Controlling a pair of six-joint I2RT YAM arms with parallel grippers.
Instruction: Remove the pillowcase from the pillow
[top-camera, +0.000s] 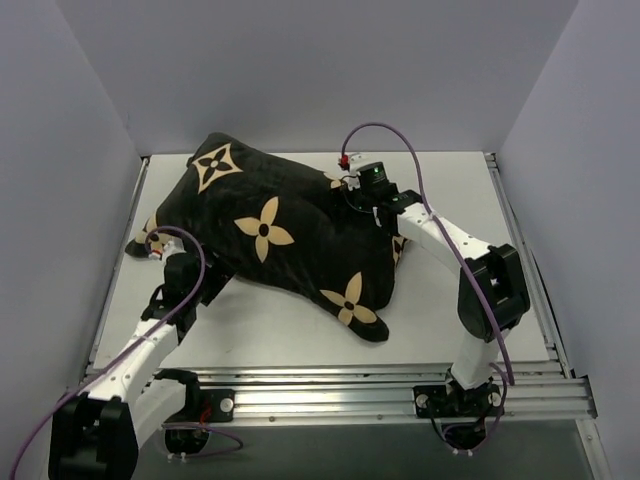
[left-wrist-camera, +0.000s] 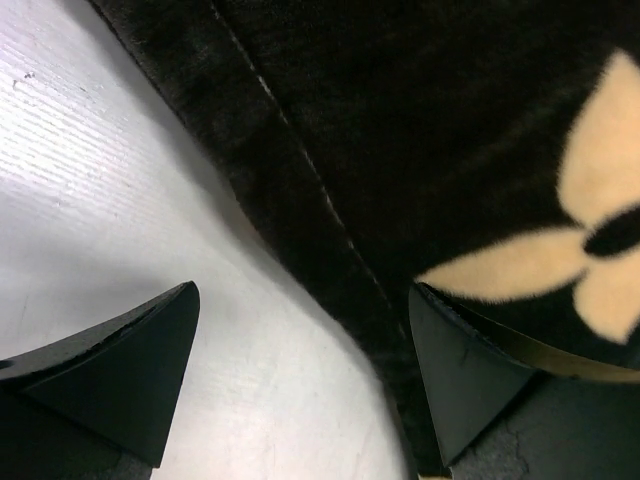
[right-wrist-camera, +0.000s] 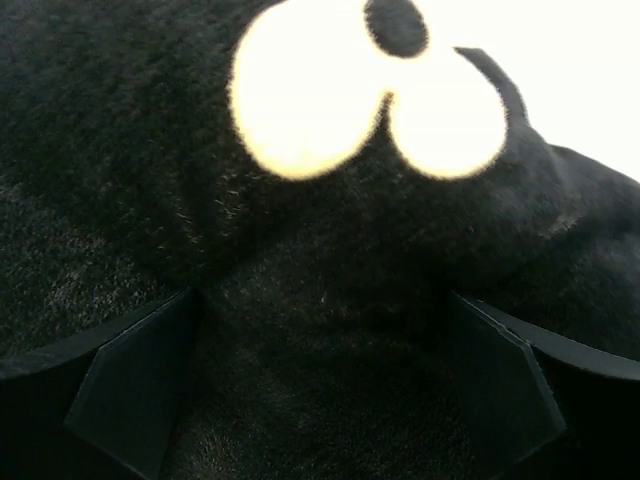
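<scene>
Starting nearest you, your left fingers (top-camera: 185, 270) stood spread apart at the near left edge of the pillowcase (top-camera: 300, 250). One tip hung over the bare bench (top-camera: 260, 330) and the other against the seamed edge, grasping nothing. If you closed there, I judged you would catch only a thin lip of velvet. That could slip free under a pull.

The pillowcase lay in a plump mound across the middle of the bench, and the pillow was wholly hidden inside it. No opening showed in any view, so a tug toward the closed end would merely drag the whole bundle.

Farther back, your right fingers (top-camera: 362, 195) were also spread, pressed down into the plush cloth on the far right side with nothing clamped. Closing that deep risked pinching the pillow together with its cover, so both would travel as one. With the arms pulling unevenly, the mound could have slid toward the far wall.
</scene>
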